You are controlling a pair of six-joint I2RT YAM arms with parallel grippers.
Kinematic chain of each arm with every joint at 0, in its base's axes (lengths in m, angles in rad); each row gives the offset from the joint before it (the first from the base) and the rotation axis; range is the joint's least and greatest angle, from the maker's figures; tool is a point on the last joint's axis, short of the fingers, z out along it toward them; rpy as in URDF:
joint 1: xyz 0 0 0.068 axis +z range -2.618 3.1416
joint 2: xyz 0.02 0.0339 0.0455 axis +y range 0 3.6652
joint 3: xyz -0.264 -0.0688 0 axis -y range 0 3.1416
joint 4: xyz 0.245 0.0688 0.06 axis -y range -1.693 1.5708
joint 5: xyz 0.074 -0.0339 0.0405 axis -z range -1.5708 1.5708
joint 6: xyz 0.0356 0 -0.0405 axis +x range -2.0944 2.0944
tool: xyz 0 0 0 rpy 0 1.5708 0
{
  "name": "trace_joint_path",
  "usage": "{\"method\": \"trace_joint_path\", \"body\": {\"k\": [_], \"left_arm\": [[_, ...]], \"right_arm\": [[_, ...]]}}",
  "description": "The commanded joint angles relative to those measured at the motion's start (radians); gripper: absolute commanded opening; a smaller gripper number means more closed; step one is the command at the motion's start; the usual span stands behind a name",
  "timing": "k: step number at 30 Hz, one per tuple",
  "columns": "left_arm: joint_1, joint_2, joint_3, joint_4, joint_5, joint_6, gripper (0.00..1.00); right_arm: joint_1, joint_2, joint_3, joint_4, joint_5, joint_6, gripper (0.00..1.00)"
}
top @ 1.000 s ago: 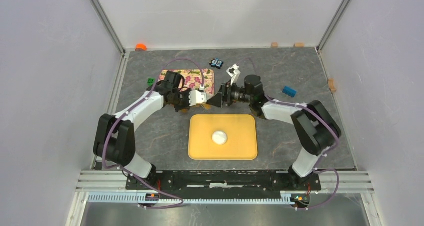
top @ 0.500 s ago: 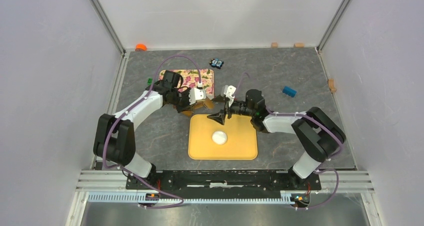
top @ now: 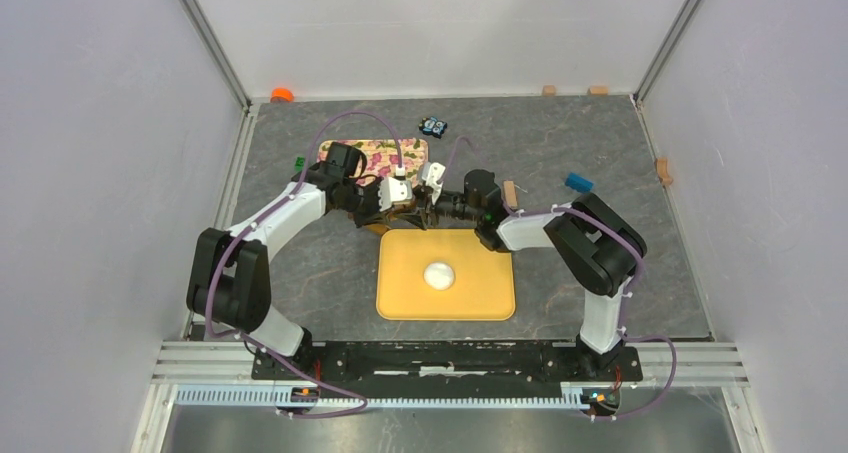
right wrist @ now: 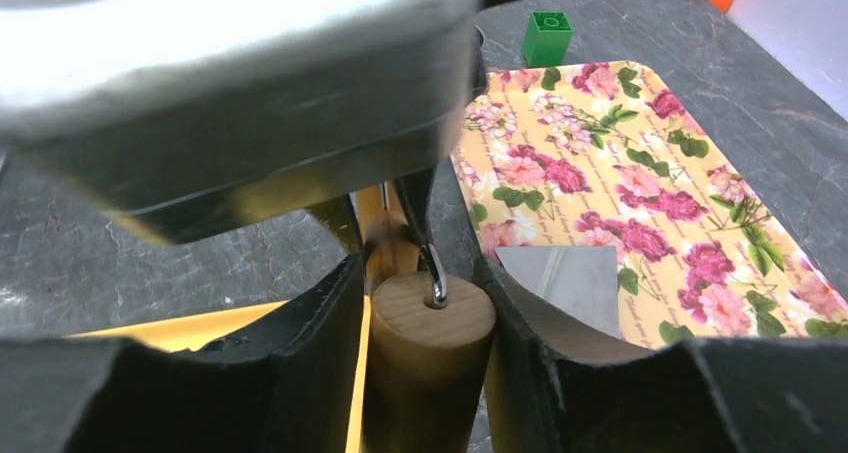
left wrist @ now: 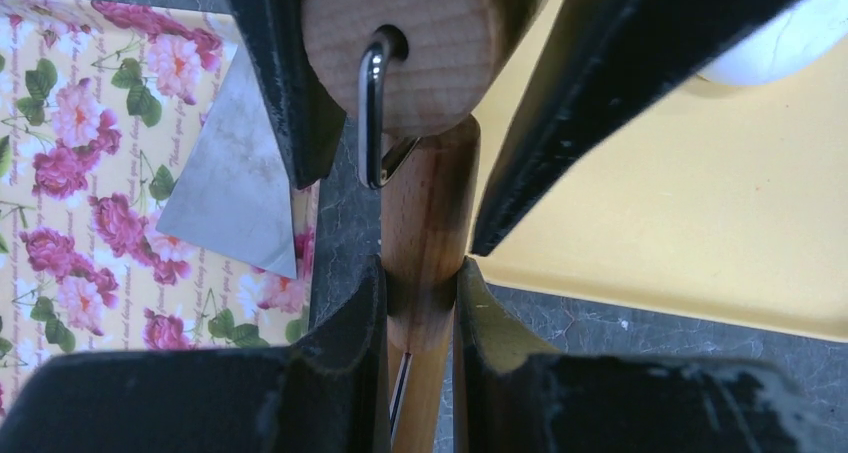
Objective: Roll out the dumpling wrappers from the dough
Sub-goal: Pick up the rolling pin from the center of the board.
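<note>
Top external first: the right arm has shifted a little and turned its wrist, and its right claw (top: 425,205) now meets the left claw (top: 385,205) just behind the yellow board (top: 400,303). The dough (top: 438,274) sits as a round lump mid-board, untouched.

Left wrist: we see the left claw (left wrist: 420,283) pinching the handle (left wrist: 428,203) of the rolling pin (left wrist: 430,43), with the other arm's dark fingers (left wrist: 600,93) flanking its round head.

Right wrist: the right claw (right wrist: 428,313) has narrowed around that head, but we cannot tell whether it truly grips. By our reckoning this is a two-armed hold forming, and rolling has not begun.
</note>
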Motion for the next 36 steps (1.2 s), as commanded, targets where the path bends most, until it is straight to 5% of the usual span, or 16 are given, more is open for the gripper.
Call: {"method": "trace_joint_path", "body": {"k": [1, 7, 13, 20, 22, 24, 25, 27, 28, 36], "left_arm": [[0.003, -0.006, 0.007, 0.047, 0.041, -0.022, 0.02], [0.003, 0.004, 0.012, 0.051, 0.050, -0.026, 0.02], [0.003, 0.005, 0.005, 0.051, 0.055, -0.017, 0.02], [0.003, 0.008, 0.003, 0.051, 0.056, -0.018, 0.02], [0.003, 0.010, 0.005, 0.060, 0.055, -0.029, 0.02], [0.003, 0.011, 0.011, 0.067, 0.041, -0.048, 0.02], [0.003, 0.011, 0.020, 0.067, 0.029, -0.061, 0.06], [0.006, 0.006, 0.049, 0.054, -0.006, -0.105, 0.48], [0.009, -0.002, 0.072, 0.037, -0.019, -0.123, 0.61], [0.079, -0.166, 0.215, -0.116, 0.009, -0.181, 0.94]], "right_arm": [[0.005, 0.006, 0.049, -0.005, -0.015, -0.016, 0.46], [0.005, 0.016, 0.092, -0.164, -0.020, -0.103, 0.57], [0.003, 0.050, 0.118, -0.206, -0.032, -0.106, 0.50], [0.001, 0.064, 0.147, -0.240, -0.049, -0.098, 0.24], [0.001, 0.062, 0.150, -0.283, -0.033, -0.127, 0.06], [0.001, 0.055, 0.151, -0.324, -0.020, -0.147, 0.00], [0.002, 0.049, 0.155, -0.349, -0.013, -0.150, 0.00], [0.002, 0.017, 0.157, -0.388, 0.019, -0.151, 0.00], [0.002, -0.013, 0.149, -0.398, 0.039, -0.154, 0.00], [0.007, -0.253, 0.137, -0.555, 0.199, -0.319, 0.00]]}}
